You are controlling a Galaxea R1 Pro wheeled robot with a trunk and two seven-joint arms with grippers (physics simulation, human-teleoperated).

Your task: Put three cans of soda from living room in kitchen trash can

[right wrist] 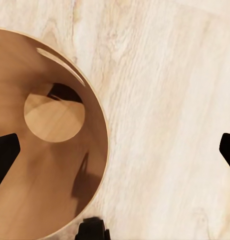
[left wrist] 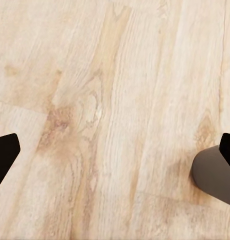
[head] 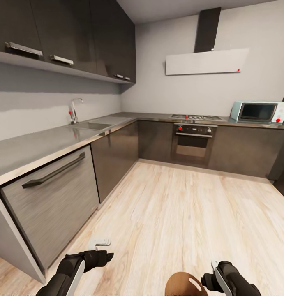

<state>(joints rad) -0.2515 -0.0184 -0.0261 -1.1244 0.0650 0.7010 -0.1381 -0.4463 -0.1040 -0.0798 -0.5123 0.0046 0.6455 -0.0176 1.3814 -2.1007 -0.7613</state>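
The kitchen fills the head view: a pale wood floor point(head: 187, 213) runs across the lower and middle frame, and an L-shaped steel-grey worktop point(head: 39, 148) comes in from the left edge and turns along the back wall. Glossy black upper cabinets point(head: 72, 33) hang at upper left. Under the worktop at lower left sits a grey dishwasher front point(head: 55, 201) with a long dark handle. On the back run, right of centre, are an oven point(head: 194, 142) with a hob point(head: 195, 117) above it, and higher up a flat grey hood point(head: 205, 61) under a dark chimney. A pale blue microwave point(head: 259, 112) stands on the worktop at the right edge. The sink point(head: 90, 125) and its tap point(head: 75, 109) lie in the left run, mid frame. The bin point(head: 187, 285) stands on the floor at the bottom edge, right of centre, just beside the right arm; in the right wrist view the bin point(right wrist: 50, 145) is seen from above, copper-brown, with a round floor-coloured patch at its base and no can visible inside. The left gripper point(head: 101, 258) shows at bottom left; in its wrist view the left gripper point(left wrist: 115, 155) has its tips at opposite edges, spread wide over bare floor. The right gripper point(right wrist: 115, 150) is likewise spread wide, one tip over the bin, the other over the floor.
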